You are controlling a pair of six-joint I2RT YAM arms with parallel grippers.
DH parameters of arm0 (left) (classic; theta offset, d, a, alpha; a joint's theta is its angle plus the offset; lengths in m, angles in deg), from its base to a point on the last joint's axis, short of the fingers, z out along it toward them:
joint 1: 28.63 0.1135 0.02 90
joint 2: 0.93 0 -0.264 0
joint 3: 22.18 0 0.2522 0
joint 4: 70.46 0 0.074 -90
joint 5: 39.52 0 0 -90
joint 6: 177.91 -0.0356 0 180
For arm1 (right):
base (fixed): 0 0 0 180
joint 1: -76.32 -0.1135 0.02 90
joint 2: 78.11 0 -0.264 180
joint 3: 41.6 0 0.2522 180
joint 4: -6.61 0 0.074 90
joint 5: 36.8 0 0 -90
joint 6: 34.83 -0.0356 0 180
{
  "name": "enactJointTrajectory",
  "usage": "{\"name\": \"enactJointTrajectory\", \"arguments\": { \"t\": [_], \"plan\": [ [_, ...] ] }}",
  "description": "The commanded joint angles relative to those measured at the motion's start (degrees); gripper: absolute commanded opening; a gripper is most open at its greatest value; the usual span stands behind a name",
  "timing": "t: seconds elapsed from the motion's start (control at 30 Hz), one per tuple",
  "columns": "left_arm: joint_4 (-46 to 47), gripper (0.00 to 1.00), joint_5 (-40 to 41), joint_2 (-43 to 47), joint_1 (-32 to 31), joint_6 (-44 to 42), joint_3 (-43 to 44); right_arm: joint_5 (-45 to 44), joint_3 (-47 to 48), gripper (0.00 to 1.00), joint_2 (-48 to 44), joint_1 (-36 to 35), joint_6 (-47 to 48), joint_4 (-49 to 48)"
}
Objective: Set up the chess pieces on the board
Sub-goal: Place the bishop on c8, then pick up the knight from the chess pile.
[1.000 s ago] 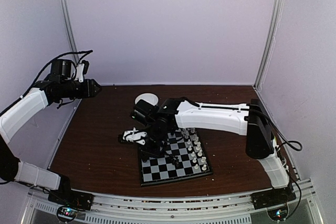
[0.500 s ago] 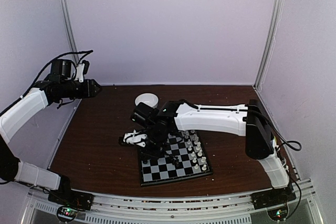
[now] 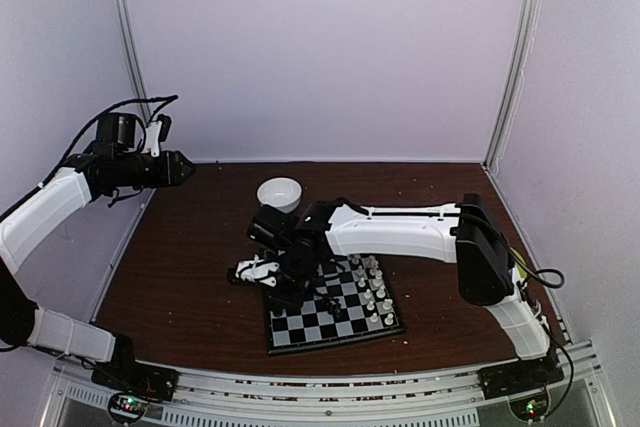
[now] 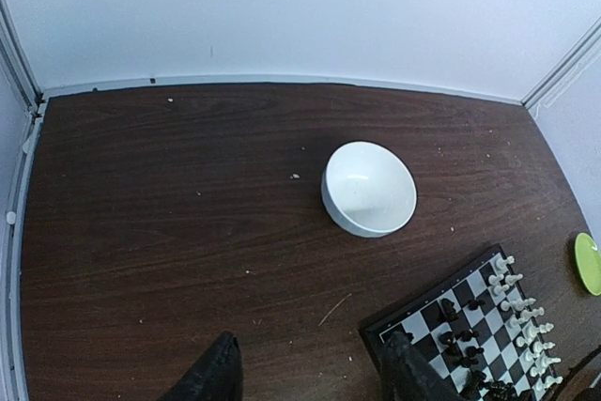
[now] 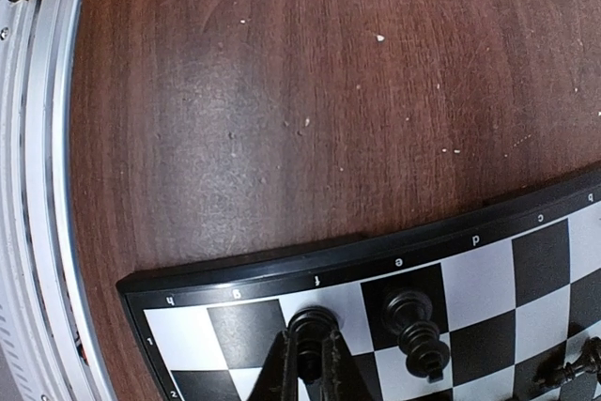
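Note:
The board (image 3: 300, 327) lies at the table's middle front, with white chess pieces (image 3: 375, 292) lined along its right side and black ones (image 3: 332, 304) near its centre. My right gripper (image 3: 290, 285) is low over the board's left edge. In the right wrist view the right gripper (image 5: 308, 363) is shut on a black piece (image 5: 313, 324) that stands on a white square in the edge row, beside another black piece (image 5: 418, 331). My left gripper (image 3: 185, 169) hangs high at the far left. The left gripper (image 4: 310, 377) is open and holds nothing.
A white bowl (image 3: 280, 193) stands behind the board, also in the left wrist view (image 4: 369, 188). A green plate (image 4: 590, 263) shows at that view's right edge. Pale crumbs dot the brown tabletop (image 5: 310, 63). White walls enclose the table on three sides.
My right arm has drawn toward the near left, uncovering the white bowl's near edge, with its gripper staying shut. The left arm has not moved.

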Motion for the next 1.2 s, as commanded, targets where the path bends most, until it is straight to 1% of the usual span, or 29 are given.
{"name": "enactJointTrajectory", "arguments": {
  "t": [0.0,0.07,0.2,0.37,0.43,0.47,0.7,0.8,0.9,1.0,1.1,1.13,1.17],
  "plan": [
    [3.2,0.51,-0.8,1.0,0.1,-1.2,-0.6,-2.2,-0.3,0.0,0.7,-0.4,0.3,-1.0],
    [3.2,0.51,-0.7,1.0,0.1,-1.2,-0.5,-2.3,-0.3,0.0,0.7,-0.4,0.3,-1.0],
    [3.2,0.51,-0.7,0.9,0.1,-1.1,-0.5,-2.5,-0.4,0.05,0.8,-0.4,0.3,-1.0],
    [3.2,0.51,-0.9,0.8,0.1,-1.3,-0.5,-2.5,-0.4,0.13,0.3,-0.5,0.2,-0.4],
    [3.3,0.51,-0.9,0.8,0.1,-1.3,-0.5,-2.5,-0.3,0.19,-0.4,-0.5,0.0,-0.2],
    [3.2,0.51,-1.0,0.8,0.2,-1.4,-0.4,-2.5,0.2,0.2,-1.0,-0.5,-0.1,0.3],
    [3.3,0.51,-1.2,0.8,0.2,-1.9,-0.4,0.0,4.0,0.23,-11.5,-0.4,-0.4,4.2],
    [3.5,0.51,-1.7,0.9,0.1,-2.3,-0.4,-0.2,3.0,0.23,-16.2,0.4,0.4,5.6],
    [4.1,0.49,-3.8,0.9,0.1,-3.2,-0.5,1.5,-5.3,0.23,-22.5,3.1,0.8,4.2],
    [5.1,0.48,-6.4,0.8,-0.6,-4.2,-0.9,2.6,-17.7,0.23,-31.2,7.6,1.2,-1.6],
    [4.8,0.48,-7.0,0.5,-4.1,-7.1,-0.7,3.1,-30.0,0.23,-39.9,13.8,1.3,-8.0],
    [3.8,0.48,-6.1,0.1,-5.8,-8.1,-0.4,3.8,-33.5,0.23,-42.6,16.2,1.5,-9.5],
    [2.4,0.48,-3.5,-0.3,-8.2,-8.7,0.5,4.8,-37.0,0.23,-45.9,18.7,1.7,-11.0]
  ]
}}
